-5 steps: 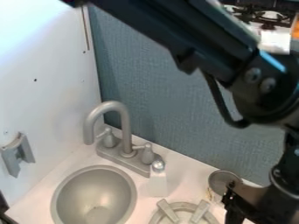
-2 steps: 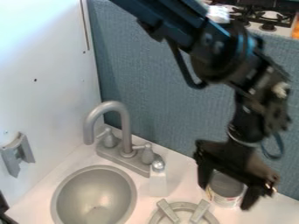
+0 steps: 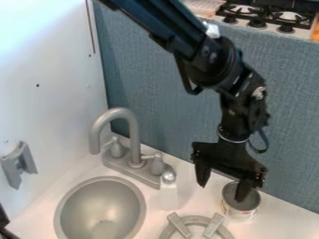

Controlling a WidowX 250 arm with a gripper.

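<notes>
From the camera view, my gripper [image 3: 221, 192] hangs open and empty, one finger over the mouth of the can [image 3: 239, 214] on the worktop [image 3: 283, 221] beneath. Lowered this off-centre, I could catch the rim and tip it.

This looks like a mock kitchen. Left of the pincer [image 3: 222, 193], a grey faucet [image 3: 129, 135] with two handles stands by a round sink basin [image 3: 101, 205] set in a pale worktop [image 3: 280, 221]. Above the pincer in view, past a blue-grey partition [image 3: 149, 88], is a stove top [image 3: 269, 19] with black grates and knobs. Far left of the pincer rises a white panel [image 3: 50, 60] with small dark spots.
</notes>
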